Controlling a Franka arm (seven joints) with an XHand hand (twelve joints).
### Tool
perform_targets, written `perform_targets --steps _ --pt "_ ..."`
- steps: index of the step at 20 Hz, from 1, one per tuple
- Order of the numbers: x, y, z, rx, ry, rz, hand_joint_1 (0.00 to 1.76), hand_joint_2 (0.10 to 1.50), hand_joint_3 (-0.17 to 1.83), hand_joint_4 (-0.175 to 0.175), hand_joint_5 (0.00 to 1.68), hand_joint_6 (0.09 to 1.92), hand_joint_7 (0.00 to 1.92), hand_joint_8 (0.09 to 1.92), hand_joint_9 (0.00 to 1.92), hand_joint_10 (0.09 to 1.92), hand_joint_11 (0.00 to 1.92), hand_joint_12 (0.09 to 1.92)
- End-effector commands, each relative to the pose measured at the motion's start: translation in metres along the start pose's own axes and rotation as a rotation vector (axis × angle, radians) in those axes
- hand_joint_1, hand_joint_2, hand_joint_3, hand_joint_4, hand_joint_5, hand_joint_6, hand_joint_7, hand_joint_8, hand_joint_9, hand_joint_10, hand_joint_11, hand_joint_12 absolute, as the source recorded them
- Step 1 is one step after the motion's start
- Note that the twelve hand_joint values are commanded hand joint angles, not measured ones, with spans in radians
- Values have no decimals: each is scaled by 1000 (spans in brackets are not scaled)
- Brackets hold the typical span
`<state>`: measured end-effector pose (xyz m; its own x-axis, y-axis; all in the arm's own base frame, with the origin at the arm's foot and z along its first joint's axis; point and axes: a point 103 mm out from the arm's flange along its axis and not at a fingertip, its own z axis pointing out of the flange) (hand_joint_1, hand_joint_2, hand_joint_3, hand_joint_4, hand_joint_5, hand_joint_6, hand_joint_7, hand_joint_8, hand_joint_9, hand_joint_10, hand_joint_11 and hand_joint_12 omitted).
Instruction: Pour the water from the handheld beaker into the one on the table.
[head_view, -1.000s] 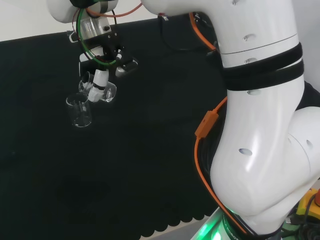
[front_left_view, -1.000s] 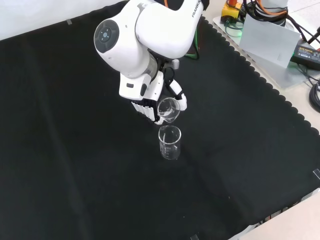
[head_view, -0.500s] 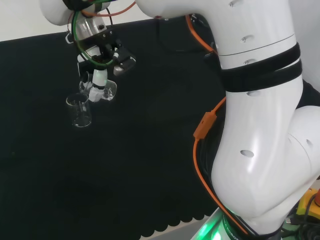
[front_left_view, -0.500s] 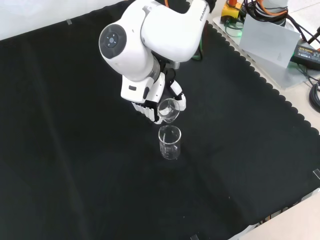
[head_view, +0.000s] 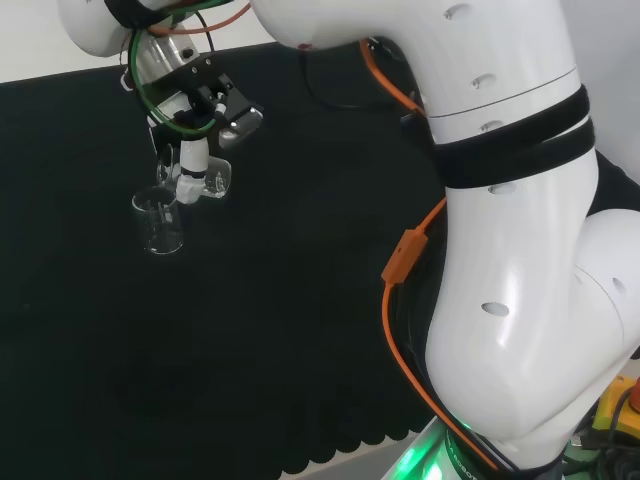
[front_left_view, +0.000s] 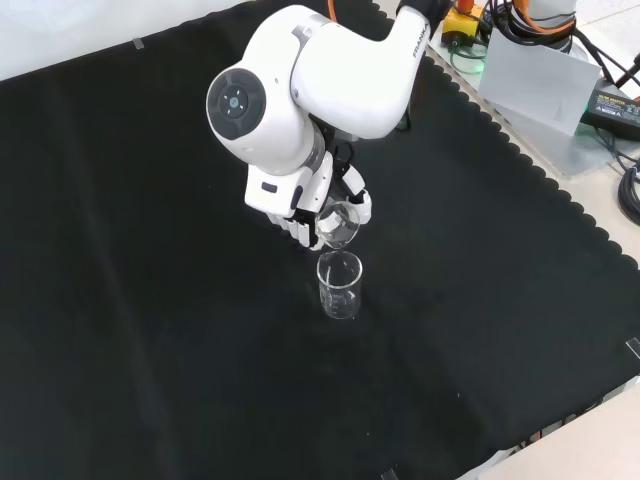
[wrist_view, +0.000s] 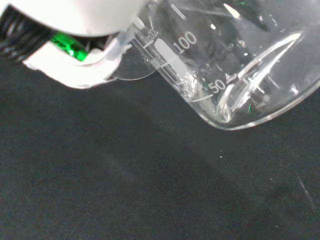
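The hand (front_left_view: 300, 215) is shut on a small clear glass beaker (front_left_view: 338, 224), tilted so its mouth leans toward a second clear beaker (front_left_view: 340, 285) that stands upright on the black cloth just below it. In the head view the held beaker (head_view: 210, 183) hangs right of and slightly above the standing beaker (head_view: 160, 222), with the hand (head_view: 192, 160) curled round it. The wrist view has the held beaker (wrist_view: 235, 65) close up, tipped, with printed scale marks and a little water against its lower wall. A white fingertip (wrist_view: 80, 75) lies beside it.
Black cloth (front_left_view: 150, 330) covers the bench, with a scalloped edge at the right of the front view. A grey box (front_left_view: 535, 80), cables and a black adapter (front_left_view: 615, 100) lie beyond that edge. The arm's big white links (head_view: 500, 250) stand at the head view's right.
The arm's upper link has swung a little and the hand has turned further, tipping the held beaker more toward the standing one. The standing beaker has not moved.
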<state>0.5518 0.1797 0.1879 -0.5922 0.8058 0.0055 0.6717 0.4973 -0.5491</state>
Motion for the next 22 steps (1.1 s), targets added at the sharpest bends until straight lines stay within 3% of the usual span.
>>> perform_targets --steps 1,22 --pt "-1 2 1 55 -15 12 1301 543 947 -175 1167 973 1230 940 1408 836 1207 864" --pt "7 6 -9 185 -95 53 1300 545 951 -175 1158 990 1222 957 1400 853 1201 863"
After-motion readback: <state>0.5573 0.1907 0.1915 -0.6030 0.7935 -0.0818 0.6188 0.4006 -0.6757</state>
